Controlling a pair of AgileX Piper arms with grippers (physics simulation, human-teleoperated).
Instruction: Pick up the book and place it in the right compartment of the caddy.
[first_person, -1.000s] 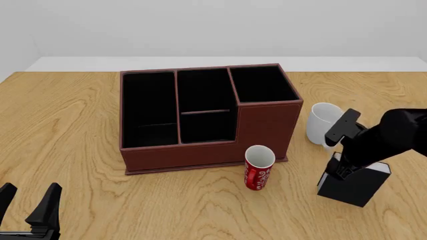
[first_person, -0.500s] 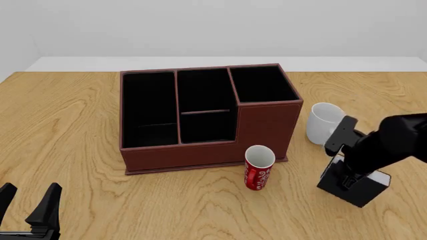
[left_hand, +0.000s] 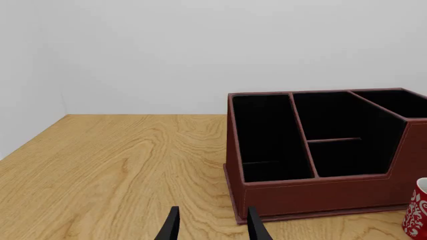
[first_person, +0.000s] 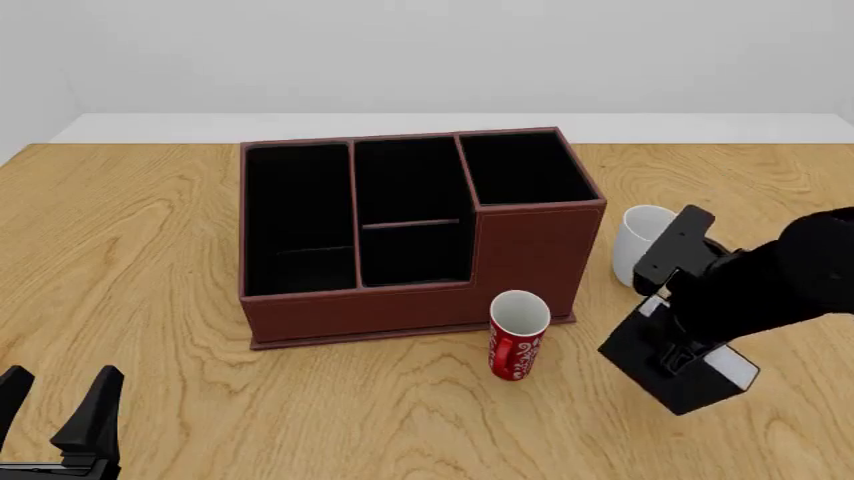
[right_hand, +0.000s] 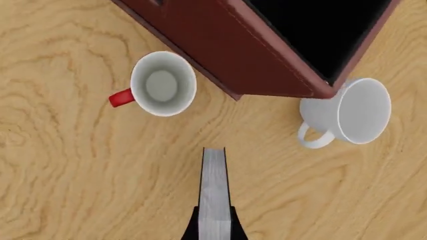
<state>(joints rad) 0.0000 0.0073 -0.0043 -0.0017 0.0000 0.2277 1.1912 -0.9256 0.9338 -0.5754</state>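
The black book (first_person: 690, 388) with white page edges is tilted, to the right of the red mug. It looks raised off the table. My right gripper (first_person: 671, 352) is shut on its top. In the right wrist view the fingers (right_hand: 193, 229) clamp both covers of the book (right_hand: 215, 190), page edges facing the camera. The reddish-brown caddy (first_person: 400, 300) stands mid-table, and its tall right compartment (first_person: 525, 168) is to the left of the book. My left gripper (first_person: 56, 408) is open and empty at the near left.
A white mug (first_person: 645, 243) stands upright between the caddy and my right arm. The right wrist view shows the red mug, the white mug (right_hand: 350, 112) and the caddy's tall corner (right_hand: 267, 55). The left wrist view shows the caddy (left_hand: 320, 192) and the open left gripper (left_hand: 212, 231).
My right gripper has carried the book leftward toward the red mug and tilted it more. The left arm has not moved.
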